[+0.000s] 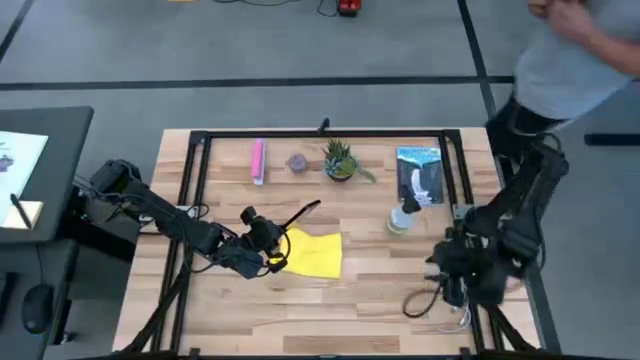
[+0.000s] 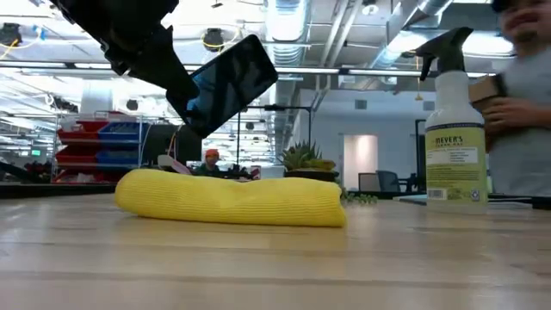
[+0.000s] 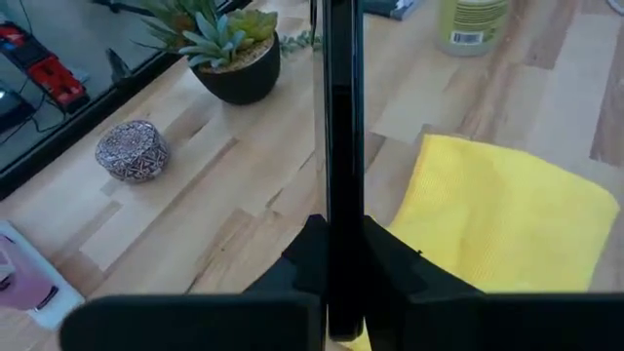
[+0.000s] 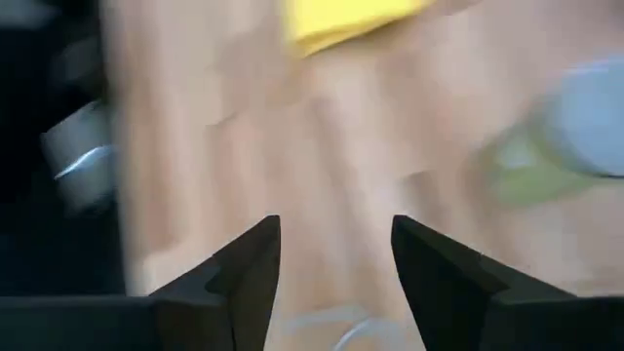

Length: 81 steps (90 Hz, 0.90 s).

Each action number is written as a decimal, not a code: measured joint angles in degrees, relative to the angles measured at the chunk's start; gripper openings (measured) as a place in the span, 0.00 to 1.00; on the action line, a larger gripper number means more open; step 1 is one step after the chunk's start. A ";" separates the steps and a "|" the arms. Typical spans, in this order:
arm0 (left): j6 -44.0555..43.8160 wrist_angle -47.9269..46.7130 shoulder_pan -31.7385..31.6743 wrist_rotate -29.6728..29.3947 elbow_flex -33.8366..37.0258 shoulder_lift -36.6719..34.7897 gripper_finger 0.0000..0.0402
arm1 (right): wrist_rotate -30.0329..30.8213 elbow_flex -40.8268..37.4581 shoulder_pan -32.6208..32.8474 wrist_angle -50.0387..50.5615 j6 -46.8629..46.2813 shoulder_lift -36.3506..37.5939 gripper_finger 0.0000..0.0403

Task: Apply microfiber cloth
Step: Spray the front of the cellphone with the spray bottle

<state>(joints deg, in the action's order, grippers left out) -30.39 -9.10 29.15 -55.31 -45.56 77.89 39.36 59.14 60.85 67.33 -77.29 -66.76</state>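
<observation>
At table centre, the left gripper is clenched on the edge of a black phone, held just above the microfiber cloth. The right gripper, at four o'clock, hangs released; it should pinch the cloth's near edge and wipe while the phone holds steady.

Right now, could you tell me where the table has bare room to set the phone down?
Bare wood runs along the near edge, below the microfiber cloth. The far strip is crowded: pink bar, succulent, booklet, spray bottle.
</observation>
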 joint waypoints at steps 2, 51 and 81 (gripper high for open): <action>0.17 -0.02 0.00 0.02 0.00 0.00 0.03 | 2.60 -0.61 1.13 1.32 -3.36 -0.26 0.46; 0.30 0.04 -0.87 0.02 0.00 0.00 0.03 | 11.70 -6.54 -7.45 9.40 -5.72 -3.65 0.60; 0.33 -0.02 -0.90 0.02 0.00 0.00 0.03 | 21.09 -6.54 -18.11 10.88 -2.91 -3.63 0.86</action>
<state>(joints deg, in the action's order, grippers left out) -30.06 -9.13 28.25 -55.29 -45.56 77.89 60.45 52.60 42.74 78.21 -80.20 -70.39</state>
